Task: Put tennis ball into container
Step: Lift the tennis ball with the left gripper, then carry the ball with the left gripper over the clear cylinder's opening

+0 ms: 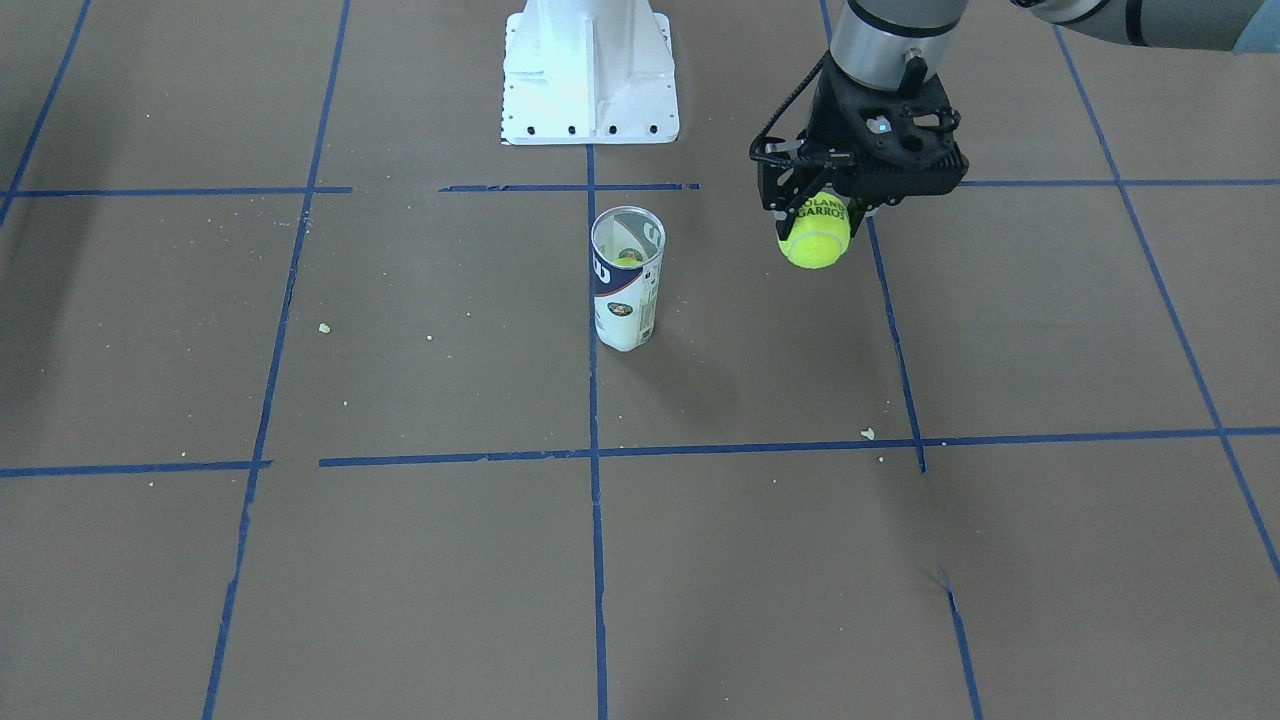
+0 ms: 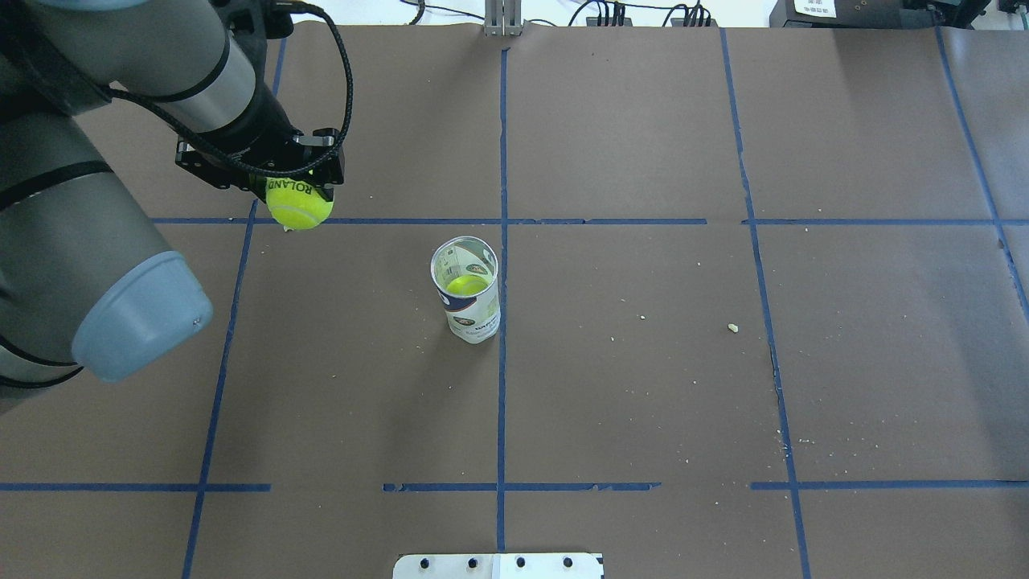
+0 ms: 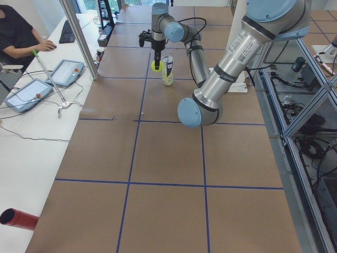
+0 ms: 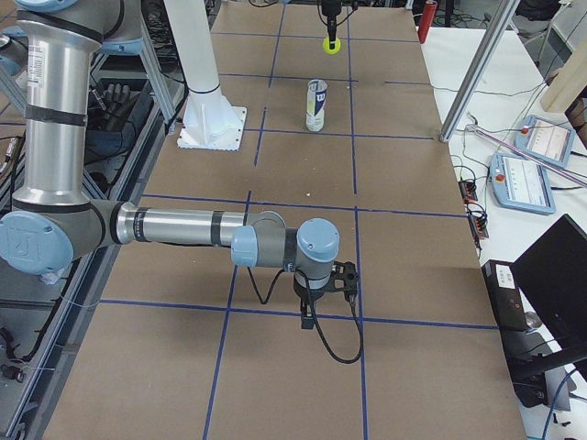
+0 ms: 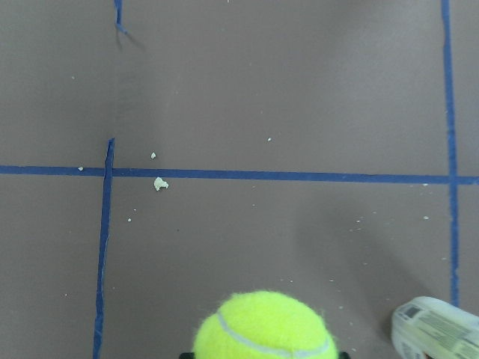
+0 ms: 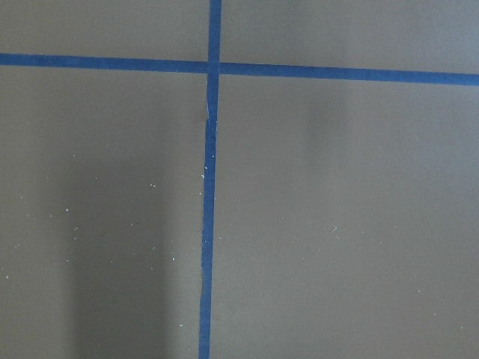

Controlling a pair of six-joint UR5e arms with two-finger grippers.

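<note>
Tennis ball [image 2: 299,207] clamped in my left gripper [image 1: 812,212], held up off the worktop [image 2: 643,402] toward its left end, container [image 2: 473,310] upright mid-worktop, well apart, another ball [image 2: 468,285] sitting inside it, right gripper [image 4: 310,310] near the right end, can't tell if it's open

A tennis ball [image 1: 815,240] sits between the jaws of the left gripper [image 1: 812,222], clear of the table [image 1: 400,560]. To the jaws' right, well apart and a little nearer the robot, the container [image 1: 627,290] stands upright on the table, mouth up, just beside a tape line [image 1: 596,520]. A second ball [image 2: 467,285] lies inside it. Further back on that side, the robot base [image 1: 590,75] stands at the table's edge, in line with the container. Far to the jaws' right, toward the opposite end, the right gripper [image 4: 308,319] hangs well above the table.
</note>
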